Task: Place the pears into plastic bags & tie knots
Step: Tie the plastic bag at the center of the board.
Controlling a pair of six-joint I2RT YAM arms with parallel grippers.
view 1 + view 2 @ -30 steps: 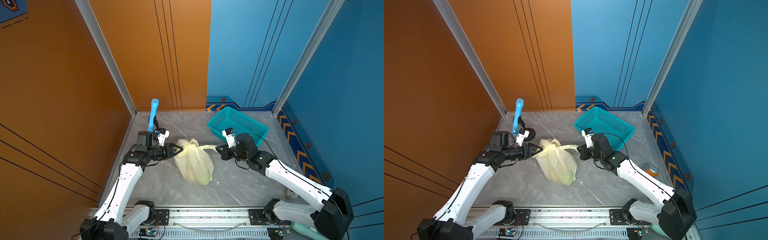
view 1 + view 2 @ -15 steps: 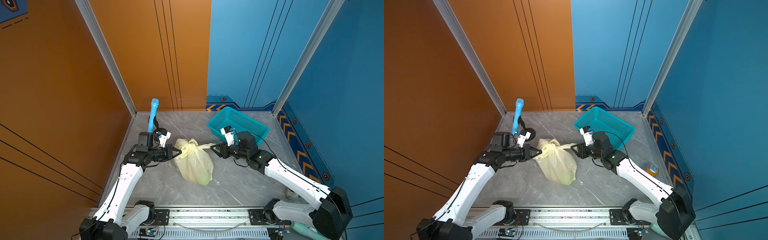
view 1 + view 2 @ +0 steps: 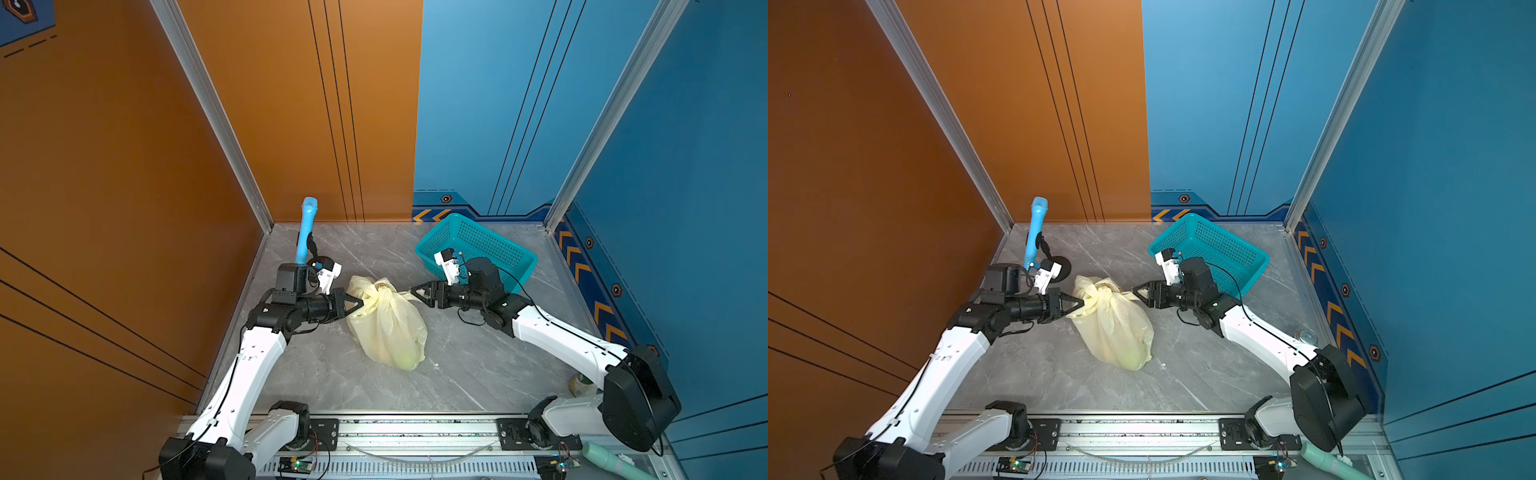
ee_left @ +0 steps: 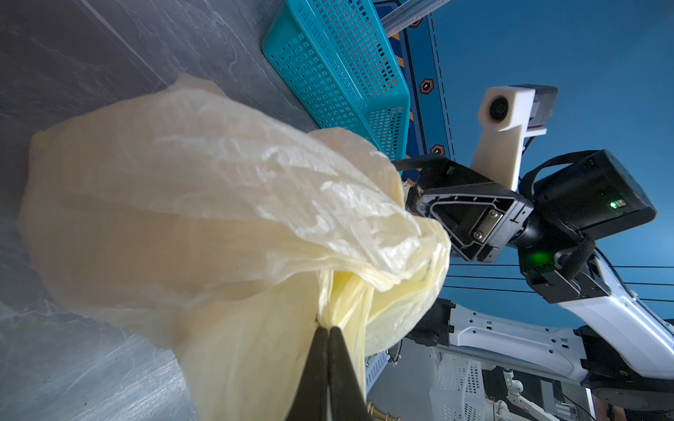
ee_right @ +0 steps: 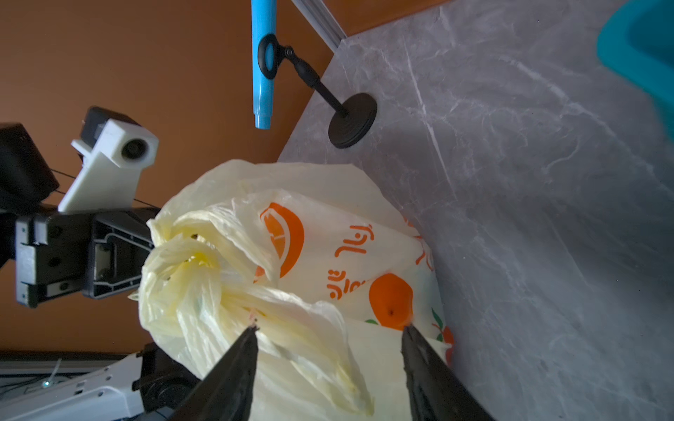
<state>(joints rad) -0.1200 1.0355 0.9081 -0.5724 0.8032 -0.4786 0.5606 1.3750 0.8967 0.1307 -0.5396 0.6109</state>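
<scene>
The pale-yellow plastic bag (image 3: 388, 328) (image 3: 1113, 328) lies full on the grey table, orange fruit print (image 5: 282, 240) facing my right wrist camera. Its straps are bunched into a knot (image 3: 380, 293) (image 5: 189, 255) at the far end. A greenish pear (image 3: 407, 361) shows faintly through the bag's near end; the other pears are hidden inside. My left gripper (image 3: 357, 305) (image 4: 327, 326) is shut on a strap just left of the knot. My right gripper (image 3: 415, 293) (image 5: 330, 328) is open just right of the knot, with a loose strap loop lying between its fingers.
An empty teal basket (image 3: 478, 245) (image 3: 1208, 245) stands tilted at the back right, behind my right arm. A blue tube on a black stand (image 3: 307, 224) (image 5: 262, 62) rises at the back left corner. A small jar (image 3: 1306, 334) sits by the right wall.
My left gripper has shut on the left strap. My right gripper has opened, let go of the right strap and moved a little closer to the knot.
</scene>
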